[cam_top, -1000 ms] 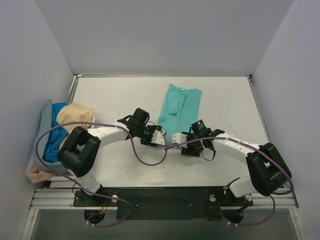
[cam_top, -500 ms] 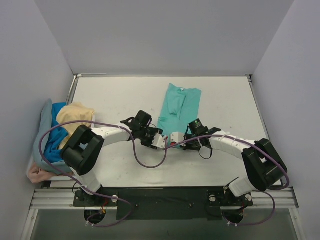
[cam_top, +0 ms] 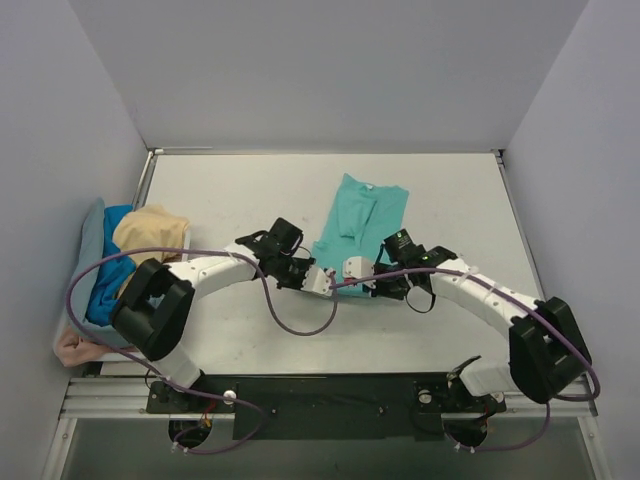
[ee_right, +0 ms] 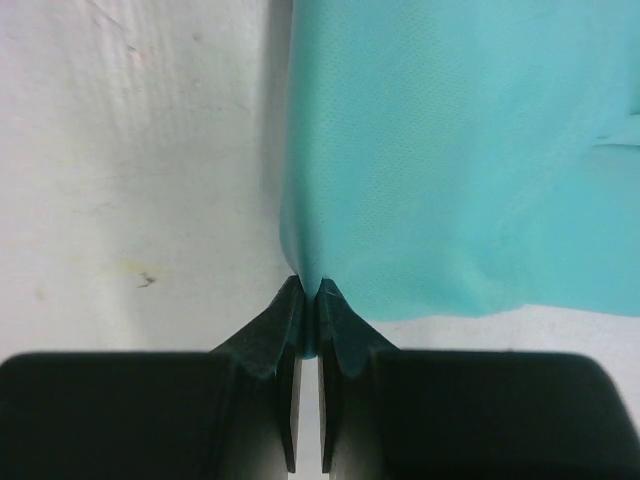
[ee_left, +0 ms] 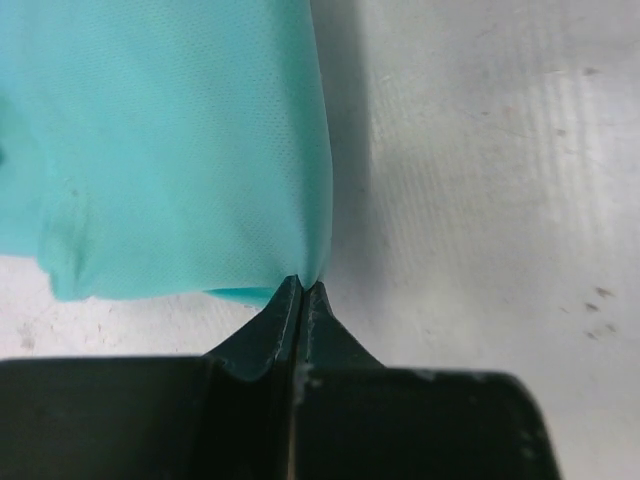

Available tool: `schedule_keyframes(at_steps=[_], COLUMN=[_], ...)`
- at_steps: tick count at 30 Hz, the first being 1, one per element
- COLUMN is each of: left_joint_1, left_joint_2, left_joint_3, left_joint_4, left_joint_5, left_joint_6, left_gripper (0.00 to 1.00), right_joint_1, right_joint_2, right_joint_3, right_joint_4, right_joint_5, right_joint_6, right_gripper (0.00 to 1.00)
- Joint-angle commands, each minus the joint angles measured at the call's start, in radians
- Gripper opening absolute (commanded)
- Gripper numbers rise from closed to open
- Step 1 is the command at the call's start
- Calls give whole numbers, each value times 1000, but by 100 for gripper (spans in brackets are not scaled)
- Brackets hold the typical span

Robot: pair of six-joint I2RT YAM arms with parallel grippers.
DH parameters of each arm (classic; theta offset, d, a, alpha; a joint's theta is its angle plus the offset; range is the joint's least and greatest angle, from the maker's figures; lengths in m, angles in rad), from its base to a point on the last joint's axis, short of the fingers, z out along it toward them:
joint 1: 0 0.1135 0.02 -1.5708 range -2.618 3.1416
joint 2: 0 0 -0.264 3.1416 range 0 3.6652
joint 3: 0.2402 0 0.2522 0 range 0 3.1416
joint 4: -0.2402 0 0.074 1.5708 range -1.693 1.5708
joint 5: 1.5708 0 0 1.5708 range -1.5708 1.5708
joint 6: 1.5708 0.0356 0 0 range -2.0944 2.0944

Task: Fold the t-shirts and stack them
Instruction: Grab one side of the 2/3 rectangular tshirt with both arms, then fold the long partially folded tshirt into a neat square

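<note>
On the white table (cam_top: 230,200), right of centre, the teal-green t-shirt (cam_top: 365,210) is laid lengthwise as a narrow strip, neck end toward the far wall, with a folded flap lying on its upper face. Its near hem is held at both corners: the left gripper (ee_left: 301,288) is clamped on one corner and the right gripper (ee_right: 308,292) on the other, each pair of black fingers pressed together with a small peak of cloth pinched between the tips. The two arms are curved inward so that the grippers sit close beside each other at the hem. A purple cable (cam_top: 298,325) is looped over the table just beside the left gripper. Well apart, against the left wall, the other shirts are heaped unfolded: the pale tan-yellow t-shirt (cam_top: 150,230) on top, the bright blue t-shirt (cam_top: 108,280) beneath it, the grey-blue t-shirt (cam_top: 88,235) along the wall side and the pink t-shirt (cam_top: 75,348) at the near end. A fine, even knit with soft rounded folds is shown in the teal cloth by the wrist views; the tabletop is seen to be hard, matt and lightly scuffed with dark specks.
</note>
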State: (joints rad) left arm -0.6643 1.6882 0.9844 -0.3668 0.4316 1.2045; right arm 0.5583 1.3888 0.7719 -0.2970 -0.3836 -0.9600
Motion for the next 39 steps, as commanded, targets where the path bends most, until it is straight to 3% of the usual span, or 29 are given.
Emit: schedule_keyframes(at_steps=[1, 6, 11, 14, 17, 20, 24, 30, 39], left_joint_1=[25, 8, -15, -15, -15, -17, -12, 31, 69], left_joint_2=[-163, -303, -423, -479, -496, -469, -339, -164, 24], left_joint_3=[100, 126, 181, 253, 278, 272, 301, 367, 456], left_joint_4=[-388, -627, -874, -984, -908, -720, -557, -379, -279], left_joint_5=[102, 193, 254, 334, 319, 251, 153, 88, 58], left_joint_6=[-23, -63, -72, -91, -259, -400, -511, -562, -674], left_gripper=[0, 0, 0, 0, 0, 0, 0, 0, 0], right_joint_1=[20, 121, 251, 262, 255, 201, 19, -199, -274], right_joint_2=[-144, -296, -402, -453, -458, -406, -332, -196, 74], right_joint_3=[63, 75, 130, 142, 148, 138, 136, 127, 237], right_joint_4=[-264, -390, -516, -515, -508, -495, -447, -319, -179], right_joint_5=[-118, -205, -285, -380, -383, -370, -422, -469, -402], right_joint_6=[59, 104, 292, 380, 460, 480, 521, 581, 644], right_gripper=[0, 0, 0, 0, 0, 0, 0, 0, 0])
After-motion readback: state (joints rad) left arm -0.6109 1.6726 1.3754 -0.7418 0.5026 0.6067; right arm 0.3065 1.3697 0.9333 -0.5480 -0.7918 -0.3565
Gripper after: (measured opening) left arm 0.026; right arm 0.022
